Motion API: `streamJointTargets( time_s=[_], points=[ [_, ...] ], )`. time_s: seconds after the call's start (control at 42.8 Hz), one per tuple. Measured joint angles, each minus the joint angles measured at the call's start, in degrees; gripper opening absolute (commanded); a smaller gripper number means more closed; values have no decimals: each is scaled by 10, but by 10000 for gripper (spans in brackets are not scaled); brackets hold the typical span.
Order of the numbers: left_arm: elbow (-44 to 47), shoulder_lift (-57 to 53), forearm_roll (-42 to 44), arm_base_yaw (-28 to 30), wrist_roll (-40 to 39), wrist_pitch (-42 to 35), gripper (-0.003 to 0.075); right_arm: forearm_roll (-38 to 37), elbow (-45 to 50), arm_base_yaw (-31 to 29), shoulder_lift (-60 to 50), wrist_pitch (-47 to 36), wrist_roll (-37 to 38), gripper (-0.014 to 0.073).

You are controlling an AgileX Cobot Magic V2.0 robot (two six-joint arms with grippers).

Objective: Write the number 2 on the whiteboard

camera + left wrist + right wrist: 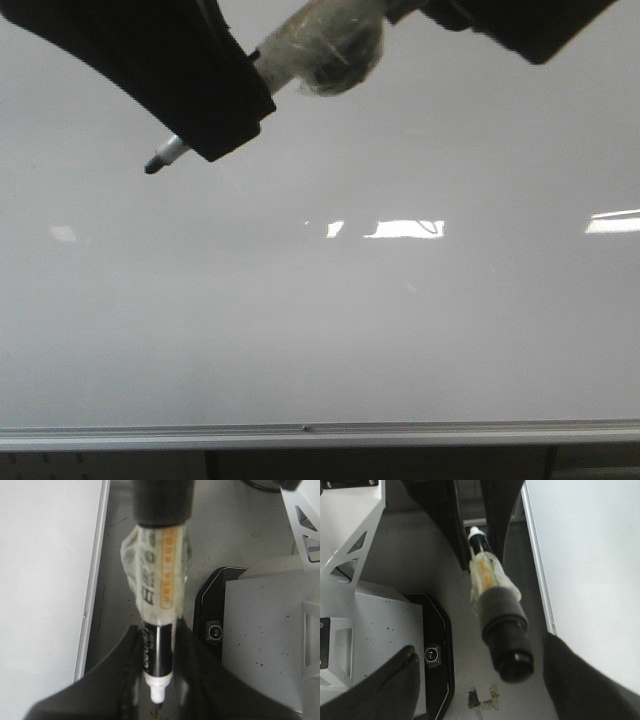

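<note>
Left gripper (159, 667) jaws clamp the marker (159, 625), tip past the fingertips and off the whiteboard (320, 330); right gripper (480, 680) jaws wide, empty, flanking its rear cap; no number 2 visible yet

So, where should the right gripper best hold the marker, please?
Grip the thick black sleeve at the marker's rear, closing from both sides: it sits between the right gripper's open fingers, while the left gripper clamps the barrel near the tip.
</note>
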Motion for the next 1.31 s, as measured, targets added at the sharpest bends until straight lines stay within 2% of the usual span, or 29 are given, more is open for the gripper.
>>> streamJointTargets(
  time_s=[0.21,0.537,0.607,0.748,0.841,1.308],
  points=[
    [0,0,7,-1,0,-8,41,16,0,3,9,-36,-5,540],
    [0,0,9,-1,8,-12,41,50,0,3,25,-43,-9,535],
    [0,3,9,-1,10,-13,41,51,0,3,28,-46,-9,496],
    [0,9,12,-1,10,-14,41,59,0,3,29,-50,-9,358],
    [0,10,13,-1,10,-14,41,61,0,3,29,-51,-12,309],
    [-14,10,14,-1,13,-12,41,61,0,3,29,-52,-29,295]
  ],
)
